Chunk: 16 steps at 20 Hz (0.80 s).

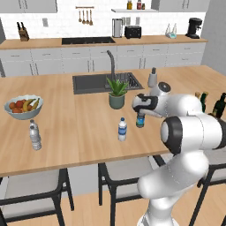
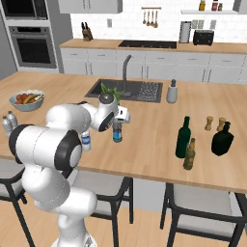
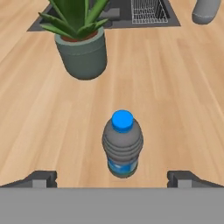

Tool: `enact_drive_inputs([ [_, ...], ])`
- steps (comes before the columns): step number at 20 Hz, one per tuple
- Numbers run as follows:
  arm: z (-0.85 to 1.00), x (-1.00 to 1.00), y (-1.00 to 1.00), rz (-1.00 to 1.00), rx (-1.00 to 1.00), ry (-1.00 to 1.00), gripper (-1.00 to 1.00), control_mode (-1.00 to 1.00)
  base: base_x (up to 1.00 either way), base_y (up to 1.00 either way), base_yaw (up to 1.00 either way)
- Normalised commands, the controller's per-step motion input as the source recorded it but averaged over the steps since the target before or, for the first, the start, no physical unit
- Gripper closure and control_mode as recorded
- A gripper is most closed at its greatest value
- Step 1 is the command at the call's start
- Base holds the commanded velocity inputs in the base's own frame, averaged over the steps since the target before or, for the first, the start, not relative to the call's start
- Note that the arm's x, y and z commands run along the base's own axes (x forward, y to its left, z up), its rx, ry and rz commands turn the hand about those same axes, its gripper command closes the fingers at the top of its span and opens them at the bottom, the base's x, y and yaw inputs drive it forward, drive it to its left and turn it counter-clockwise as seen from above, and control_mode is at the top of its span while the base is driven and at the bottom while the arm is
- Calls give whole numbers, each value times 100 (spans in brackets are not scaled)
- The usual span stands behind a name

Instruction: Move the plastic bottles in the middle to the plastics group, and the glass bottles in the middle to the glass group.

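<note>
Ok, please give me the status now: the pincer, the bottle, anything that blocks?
Pincer open, above blue-cap bottle, fingers either side, no contact. Bottle upright on counter. Potted plant stands beyond it, apart; nothing blocking.

A rendered home kitchen. A wooden island counter (image 1: 66, 132) with an inset sink (image 1: 95, 84) and faucet (image 1: 111, 62) fills the middle of the left base view; stools (image 1: 39, 187) stand at its lower edge. Along the top run grey cabinets (image 1: 88, 59), a cooktop (image 1: 88, 40), toaster (image 1: 133, 32), coffee maker (image 1: 193, 27) and knife block (image 1: 23, 33). A wall oven (image 2: 33, 46) sits upper left in the right base view.
</note>
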Motion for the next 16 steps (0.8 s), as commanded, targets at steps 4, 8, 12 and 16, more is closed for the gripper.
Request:
enact_drive_inputs([
  [4,0,42,0,0,0,0,-100,-100,0,0,0],
  [8,-3,35,-4,0,0,0,-100,-100,0,0,0],
  [12,-9,12,-2,0,0,0,-100,-100,0,0,0],
  [16,-7,0,0,0,0,0,-100,-100,0,0,0],
])
